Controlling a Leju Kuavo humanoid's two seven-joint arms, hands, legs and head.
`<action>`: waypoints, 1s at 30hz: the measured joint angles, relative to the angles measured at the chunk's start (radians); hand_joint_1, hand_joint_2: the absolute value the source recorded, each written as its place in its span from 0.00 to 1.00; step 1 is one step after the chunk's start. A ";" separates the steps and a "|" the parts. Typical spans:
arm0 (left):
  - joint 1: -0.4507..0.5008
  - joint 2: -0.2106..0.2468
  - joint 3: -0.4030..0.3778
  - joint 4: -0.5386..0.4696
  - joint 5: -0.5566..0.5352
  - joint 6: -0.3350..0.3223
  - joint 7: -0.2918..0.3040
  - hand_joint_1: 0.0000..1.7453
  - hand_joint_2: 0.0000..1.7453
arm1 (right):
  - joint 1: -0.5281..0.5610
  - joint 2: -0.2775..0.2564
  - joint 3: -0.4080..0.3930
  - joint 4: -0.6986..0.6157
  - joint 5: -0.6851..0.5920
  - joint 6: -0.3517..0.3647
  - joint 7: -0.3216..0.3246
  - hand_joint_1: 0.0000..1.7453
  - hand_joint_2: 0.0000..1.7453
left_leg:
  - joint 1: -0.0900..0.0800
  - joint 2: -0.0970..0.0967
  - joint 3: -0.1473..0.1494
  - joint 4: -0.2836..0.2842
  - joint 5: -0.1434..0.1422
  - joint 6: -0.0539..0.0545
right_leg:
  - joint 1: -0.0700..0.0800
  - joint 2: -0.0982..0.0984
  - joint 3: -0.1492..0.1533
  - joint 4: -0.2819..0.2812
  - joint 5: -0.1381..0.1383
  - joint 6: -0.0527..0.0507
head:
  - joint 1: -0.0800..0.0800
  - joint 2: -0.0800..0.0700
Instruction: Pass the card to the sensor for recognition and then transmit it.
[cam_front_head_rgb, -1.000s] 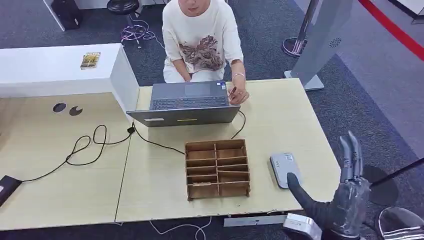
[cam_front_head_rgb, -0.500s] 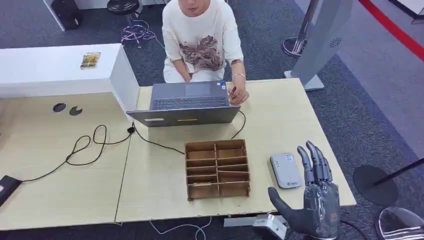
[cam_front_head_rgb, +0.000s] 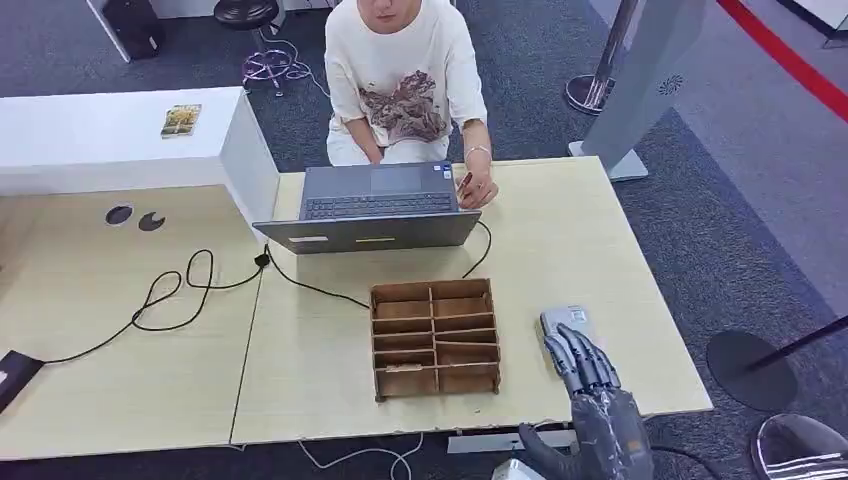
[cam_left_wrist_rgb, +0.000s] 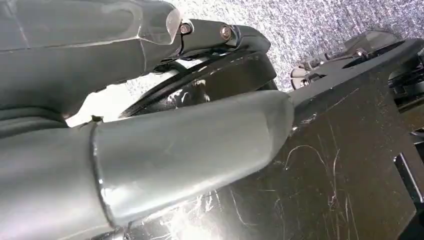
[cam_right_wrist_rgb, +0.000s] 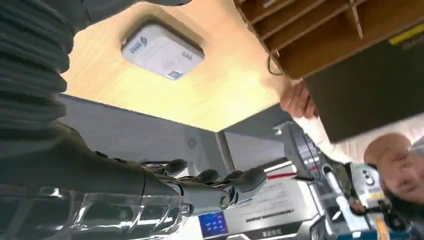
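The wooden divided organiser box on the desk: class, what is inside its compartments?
From the head view, the brown wooden organiser box shows bare wooden floors in its compartments. No card is visible, though the dividers hide the near part of each slot.

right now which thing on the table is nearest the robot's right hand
The small grey card reader; the right hand reaches over its near end, while the wooden organizer and laptop sit farther away.

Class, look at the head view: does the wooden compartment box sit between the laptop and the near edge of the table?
Yes: the wooden compartment box lies nearer the table's front edge than the laptop.
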 joint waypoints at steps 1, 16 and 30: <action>0.000 0.000 0.000 0.000 0.000 0.000 0.000 0.00 0.00 | -0.006 -0.011 0.015 0.003 -0.002 0.001 0.005 0.00 1.00 | 0.000 0.000 0.000 0.000 0.000 0.000 | 0.000 0.000 0.000 0.000 0.000 0.000 | 0.000 0.000; -0.001 -0.001 0.000 0.000 -0.017 -0.002 0.000 0.00 0.00 | -0.109 -0.034 0.115 0.101 0.073 0.069 0.040 0.00 1.00 | 0.000 0.000 0.000 0.000 0.000 0.000 | 0.000 0.000 0.000 0.000 0.000 0.000 | 0.000 0.000; -0.001 -0.001 0.000 0.000 -0.025 -0.005 0.000 0.00 0.00 | -0.179 0.053 0.127 0.198 0.149 0.117 0.028 0.00 1.00 | 0.000 0.000 0.000 0.000 0.000 0.000 | 0.000 0.000 0.000 0.000 0.000 0.000 | 0.000 0.000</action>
